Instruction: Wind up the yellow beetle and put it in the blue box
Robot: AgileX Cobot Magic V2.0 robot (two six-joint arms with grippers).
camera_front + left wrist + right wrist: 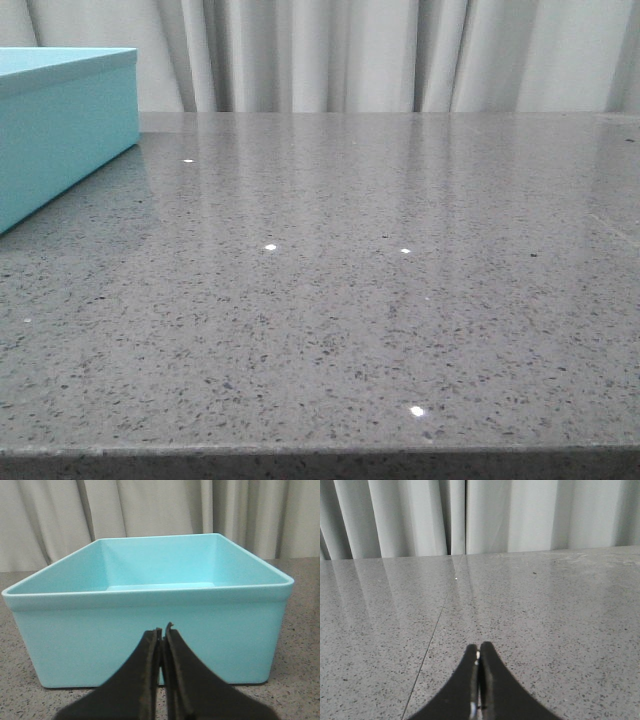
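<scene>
Grippers both closed on nothing: left gripper [163, 630] near blue box [150, 640] rim; right gripper [479, 650] over bare table [545, 620].

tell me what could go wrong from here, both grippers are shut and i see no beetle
No beetle shows in any view, so there is nothing yet to grasp or wind.
The left gripper sits shut, low and close in front of the box wall; moving forward could shove the box.
The right gripper is shut too; both must open before a grasp.
</scene>
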